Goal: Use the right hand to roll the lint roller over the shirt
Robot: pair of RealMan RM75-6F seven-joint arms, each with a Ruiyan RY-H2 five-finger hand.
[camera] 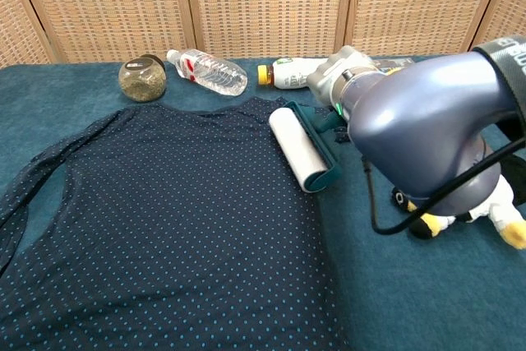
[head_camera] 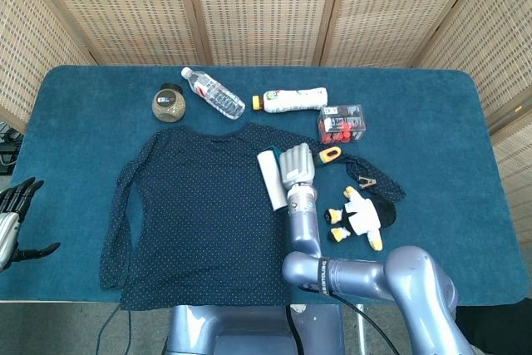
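Blue table point(head_camera: 432, 122), wicker screens | R hand point(head_camera: 297, 163) wrapped round lint roller point(head_camera: 269, 180) at shirt point(head_camera: 191, 205) R edge, mid-roll | nxt: sweep back L | L hand point(head_camera: 12, 214) idle, fingers spread, empty

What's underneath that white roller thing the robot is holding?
The lint roller lies on the right edge of the dotted shirt, with blue table cloth beside it. The right hand holds its handle. The fabric directly beneath is hidden.

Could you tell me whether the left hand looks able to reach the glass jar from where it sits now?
Probably, but not easily: the left hand sits open at the table's near-left edge, the glass jar lies far across, nothing between.
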